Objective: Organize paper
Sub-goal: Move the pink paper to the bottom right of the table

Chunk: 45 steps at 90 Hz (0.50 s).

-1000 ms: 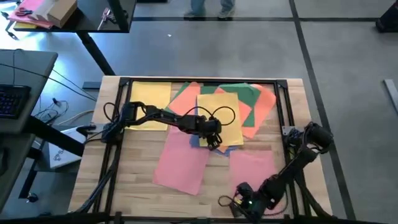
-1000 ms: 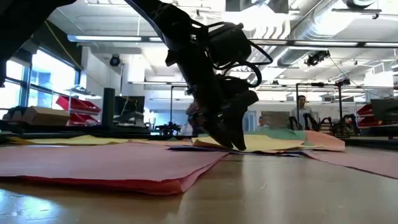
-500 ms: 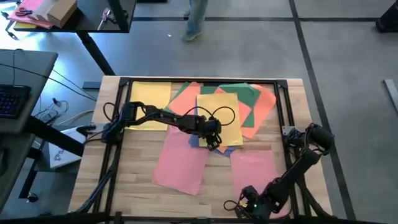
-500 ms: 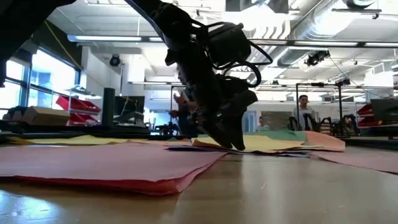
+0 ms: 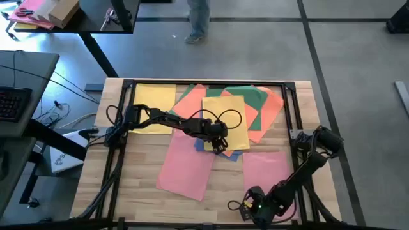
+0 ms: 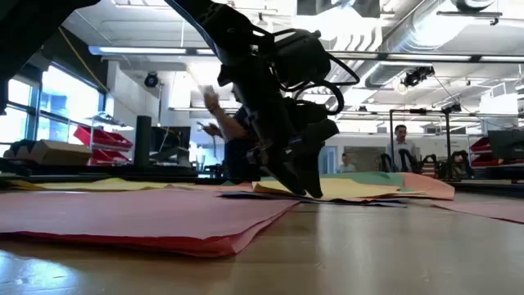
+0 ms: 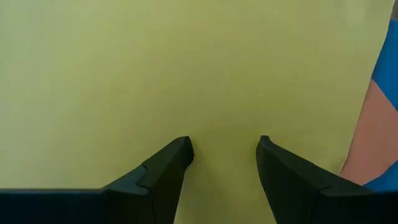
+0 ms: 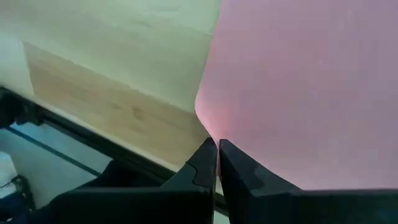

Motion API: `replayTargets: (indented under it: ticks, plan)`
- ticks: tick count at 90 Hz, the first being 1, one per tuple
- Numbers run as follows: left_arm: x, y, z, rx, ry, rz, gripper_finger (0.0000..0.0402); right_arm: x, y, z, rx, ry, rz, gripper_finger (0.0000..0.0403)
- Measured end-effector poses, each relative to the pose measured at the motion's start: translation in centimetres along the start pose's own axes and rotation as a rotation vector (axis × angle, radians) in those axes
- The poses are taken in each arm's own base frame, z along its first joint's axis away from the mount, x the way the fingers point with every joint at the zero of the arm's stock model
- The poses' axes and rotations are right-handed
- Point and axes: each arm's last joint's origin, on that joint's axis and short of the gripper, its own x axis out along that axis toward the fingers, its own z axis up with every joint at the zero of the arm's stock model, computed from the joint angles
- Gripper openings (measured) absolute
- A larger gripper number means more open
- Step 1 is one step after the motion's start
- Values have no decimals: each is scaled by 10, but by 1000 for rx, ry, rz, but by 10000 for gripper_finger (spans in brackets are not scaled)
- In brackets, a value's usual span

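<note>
Coloured paper sheets lie spread over the wooden table. A yellow sheet [image 5: 225, 118] tops a pile of orange [image 5: 270, 112], green [image 5: 253, 97] and blue [image 5: 202, 144] sheets at mid-table. My left gripper [image 5: 220, 147] stands open on the yellow sheet's near part [image 7: 186, 62]. A pink sheet [image 5: 265, 172] lies flat at the near right, and my right gripper [image 5: 248, 206] is shut at its near left corner. Another pink sheet [image 5: 185, 169] lies at the near left, and another yellow one [image 5: 153, 102] at the far left. My left gripper sets both spread fingertips [image 7: 184, 148] on the yellow sheet, close to its near edge, slanting down from above [image 6: 309, 190]. The sheet lies flat on the pile beneath. My right gripper is shut on the pink sheet's near left corner [image 8: 208, 127], at its very edge. The fingers hide how many layers sit between them. The sheet lies flat on the table.
A black frame [image 5: 204, 82] runs around the table top. The table's near edge [image 8: 93, 149] is close to my right gripper. Bare wood [image 5: 140, 160] shows at the near left. People [image 6: 401, 147] stand in the room behind the table.
My right gripper has gone a little toward the table's right edge, staying shut. The pink sheet at the near right has slid slightly the same way, still flat.
</note>
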Motion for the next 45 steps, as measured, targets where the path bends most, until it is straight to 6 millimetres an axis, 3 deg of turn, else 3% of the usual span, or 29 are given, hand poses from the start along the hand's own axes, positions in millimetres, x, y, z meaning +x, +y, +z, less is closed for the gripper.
replayTargets:
  ticks: [45]
  plan:
    - [0, 0, -1, 3, 7, 4, 179, -5, -5, -5, -17, 35, -41, 0]
